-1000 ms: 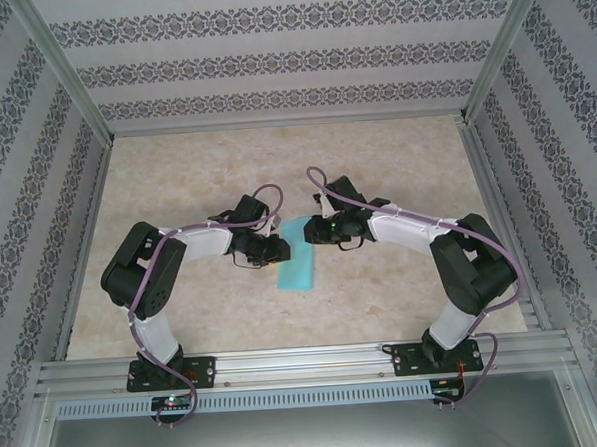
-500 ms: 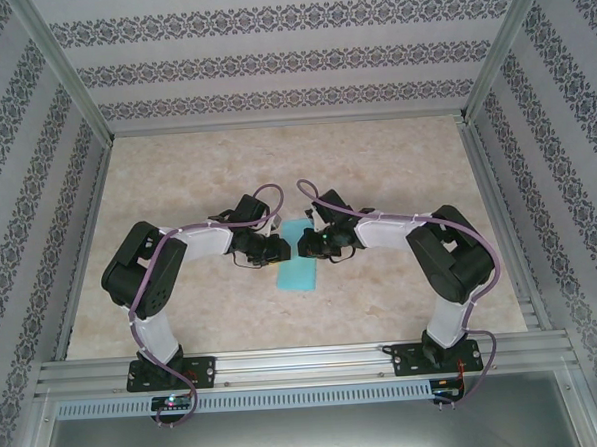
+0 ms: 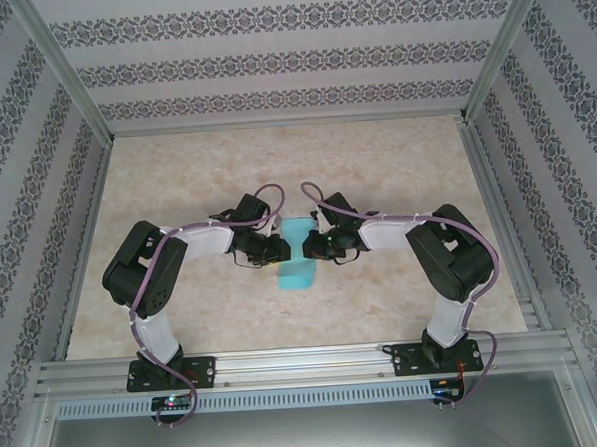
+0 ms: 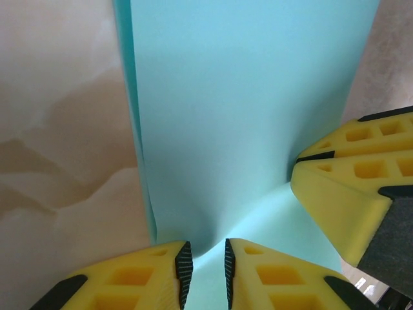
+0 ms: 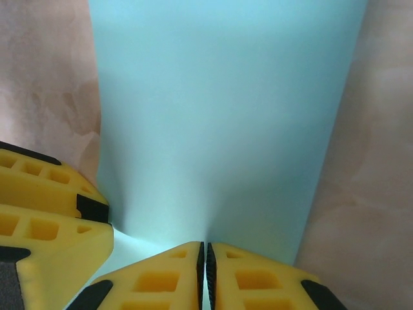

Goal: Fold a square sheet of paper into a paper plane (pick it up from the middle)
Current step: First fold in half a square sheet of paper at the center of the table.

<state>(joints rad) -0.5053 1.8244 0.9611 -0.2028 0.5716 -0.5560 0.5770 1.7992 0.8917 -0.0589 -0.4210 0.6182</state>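
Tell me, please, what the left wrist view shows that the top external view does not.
Left wrist view: the left pincer part open over the turquoise paper, and a doubled layer along the paper's left edge.

Top external view: the left arm and right arm from base to wrist, the patterned walls, and the paper's narrow rectangular outline.

Both: the paper lying on the marbled table, with the right pincer meeting it from the opposite side.
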